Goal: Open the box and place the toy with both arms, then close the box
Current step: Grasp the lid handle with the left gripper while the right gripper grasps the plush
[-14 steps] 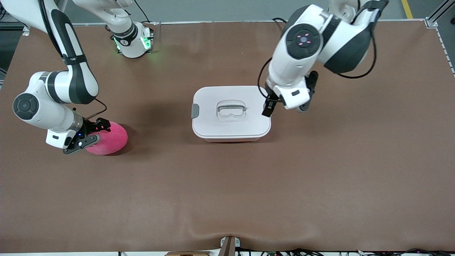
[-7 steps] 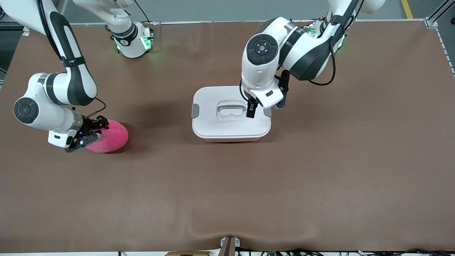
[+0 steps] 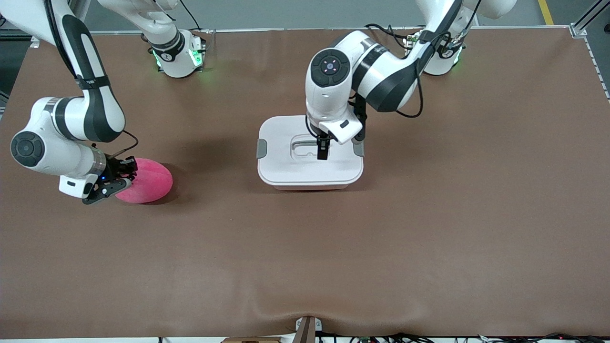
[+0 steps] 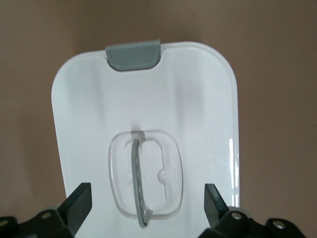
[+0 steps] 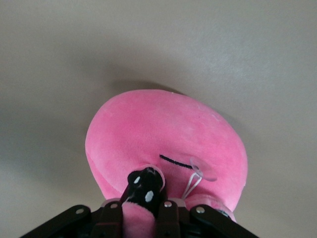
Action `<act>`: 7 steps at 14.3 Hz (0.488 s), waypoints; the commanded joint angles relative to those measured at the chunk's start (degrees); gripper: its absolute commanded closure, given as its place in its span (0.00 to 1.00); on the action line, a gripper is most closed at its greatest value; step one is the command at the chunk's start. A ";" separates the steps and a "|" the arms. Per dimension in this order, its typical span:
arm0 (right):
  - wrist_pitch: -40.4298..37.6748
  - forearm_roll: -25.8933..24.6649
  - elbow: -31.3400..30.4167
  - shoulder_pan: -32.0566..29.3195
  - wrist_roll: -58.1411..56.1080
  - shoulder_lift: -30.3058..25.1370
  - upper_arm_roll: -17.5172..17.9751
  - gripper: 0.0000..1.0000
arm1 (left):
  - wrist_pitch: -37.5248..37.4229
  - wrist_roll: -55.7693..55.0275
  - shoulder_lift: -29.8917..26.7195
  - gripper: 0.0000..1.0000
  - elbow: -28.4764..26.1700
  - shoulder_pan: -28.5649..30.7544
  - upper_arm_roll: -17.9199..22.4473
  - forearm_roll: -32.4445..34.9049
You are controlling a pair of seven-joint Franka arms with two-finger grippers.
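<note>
Right claw hides the toy's face; left claw over box.

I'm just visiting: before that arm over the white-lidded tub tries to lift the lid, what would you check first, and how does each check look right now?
1. Left gripper is over the recessed grey-edged handle in the flat white lid: ok.
2. Its fingers are spread wide, one on each side of the handle: ok.
3. Handle gripped: not ok, nothing is clamped.
4. Grey side clips released: cannot tell.
5. Right gripper shut on the rounded hot-pink plush toy, which sits on the brown table toward the right arm's end: ok.
6. Pale pink plastic box closed, lid flat: ok.
</note>
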 commanded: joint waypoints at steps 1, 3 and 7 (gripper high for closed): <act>-1.31 0.00 3.77 -0.84 -5.16 -0.34 0.51 1.00 | 1.98 -2.84 1.17 0.00 1.15 -1.52 0.27 0.86; -1.48 0.00 7.46 -0.58 -11.13 -0.26 0.51 1.00 | 2.07 -4.25 1.61 0.00 1.06 -1.62 0.27 0.86; -1.22 0.00 9.94 -0.14 -21.95 -0.34 0.69 1.00 | 2.07 -7.24 2.93 0.00 0.71 -2.93 0.36 1.22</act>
